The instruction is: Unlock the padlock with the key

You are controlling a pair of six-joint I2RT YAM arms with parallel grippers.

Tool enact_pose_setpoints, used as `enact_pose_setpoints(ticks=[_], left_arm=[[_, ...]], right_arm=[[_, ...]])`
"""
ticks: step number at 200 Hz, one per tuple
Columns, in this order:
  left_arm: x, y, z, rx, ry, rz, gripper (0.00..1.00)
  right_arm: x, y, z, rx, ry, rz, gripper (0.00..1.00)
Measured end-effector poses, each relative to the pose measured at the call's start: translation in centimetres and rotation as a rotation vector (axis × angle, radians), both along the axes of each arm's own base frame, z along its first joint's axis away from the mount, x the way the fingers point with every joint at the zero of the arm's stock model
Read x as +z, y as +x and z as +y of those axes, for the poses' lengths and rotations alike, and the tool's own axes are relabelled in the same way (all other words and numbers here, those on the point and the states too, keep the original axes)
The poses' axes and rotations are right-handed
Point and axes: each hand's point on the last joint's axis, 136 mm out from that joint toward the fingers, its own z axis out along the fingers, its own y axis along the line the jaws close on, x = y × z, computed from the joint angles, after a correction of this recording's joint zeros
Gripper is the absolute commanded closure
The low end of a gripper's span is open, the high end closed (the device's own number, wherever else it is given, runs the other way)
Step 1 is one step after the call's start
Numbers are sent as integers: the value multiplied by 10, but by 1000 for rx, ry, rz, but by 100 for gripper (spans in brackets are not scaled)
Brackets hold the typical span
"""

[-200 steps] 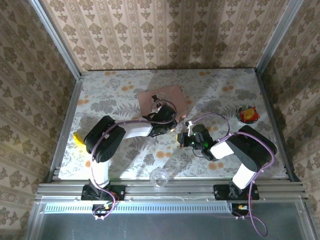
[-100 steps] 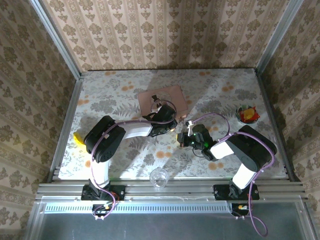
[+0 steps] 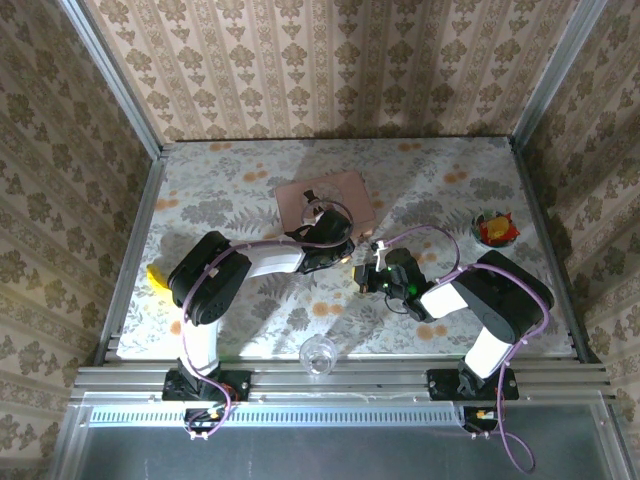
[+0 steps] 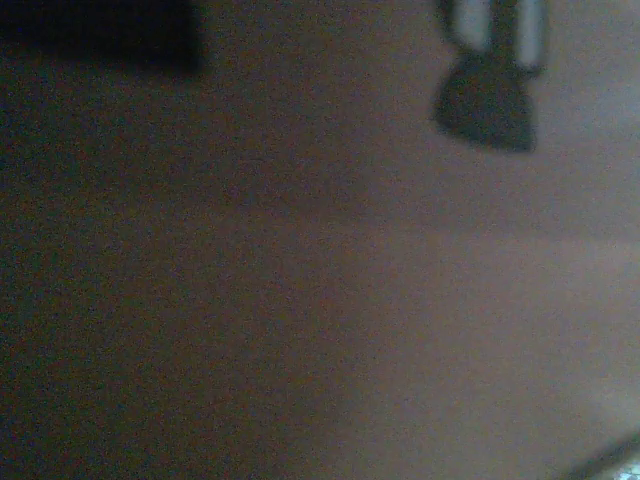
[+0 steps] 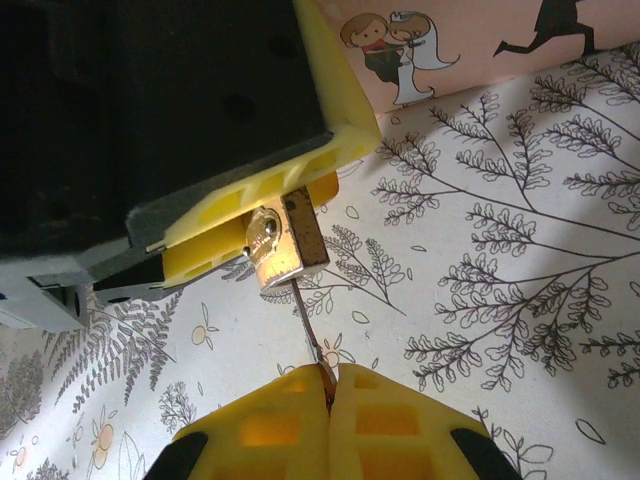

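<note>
The left gripper [image 3: 343, 256] is clamping its yellow fingers [image 5: 200, 262] on the padlock [image 5: 264, 240], holding it over the patterned table [image 5: 500, 250] just in front of the pink box [image 3: 325, 200]. The key [image 5: 308, 325] is reaching up to the padlock's lower face. Whether it is inside cannot be told. The right gripper [image 5: 329, 395] is pinching the key's other end, its fingers pressed together.
</note>
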Motion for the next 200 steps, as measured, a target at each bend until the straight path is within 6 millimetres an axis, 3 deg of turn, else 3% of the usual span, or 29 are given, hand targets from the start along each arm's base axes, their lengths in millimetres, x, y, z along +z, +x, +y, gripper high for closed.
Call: enact_pose_setpoints(ticks=[200], left_arm=[[1, 0, -2, -8, -11, 4, 100]], right_arm=[[1, 1, 1, -37, 53, 46, 100]])
